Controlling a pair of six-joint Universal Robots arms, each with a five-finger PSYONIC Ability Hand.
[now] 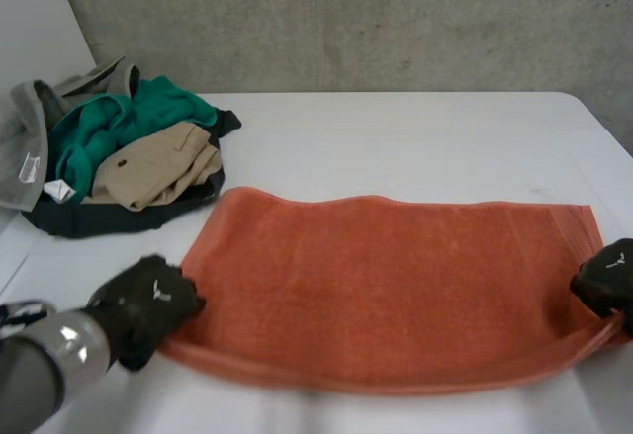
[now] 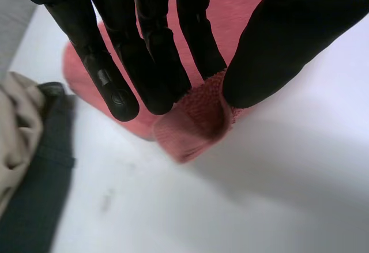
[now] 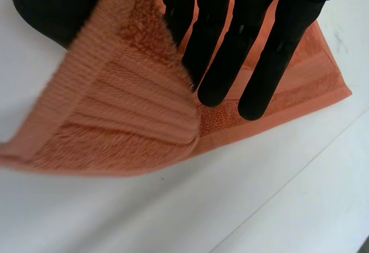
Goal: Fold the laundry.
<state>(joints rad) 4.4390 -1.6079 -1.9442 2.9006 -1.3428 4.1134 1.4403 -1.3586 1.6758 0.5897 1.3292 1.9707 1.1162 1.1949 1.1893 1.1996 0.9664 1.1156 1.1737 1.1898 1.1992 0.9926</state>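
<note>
My left robot hand pinching near left corner of towel, my right robot hand pinching its near right corner, towel spread on tabletop, clothes pile far left

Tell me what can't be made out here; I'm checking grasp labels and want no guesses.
- Head view: the left hand, its fingertips hidden under the hand itself at the near corner of the orange towel.
- Head view: the right hand, partly cut off by the picture's edge.
- Head view: the clothes pile, its lower garments buried under the green and tan ones.
</note>
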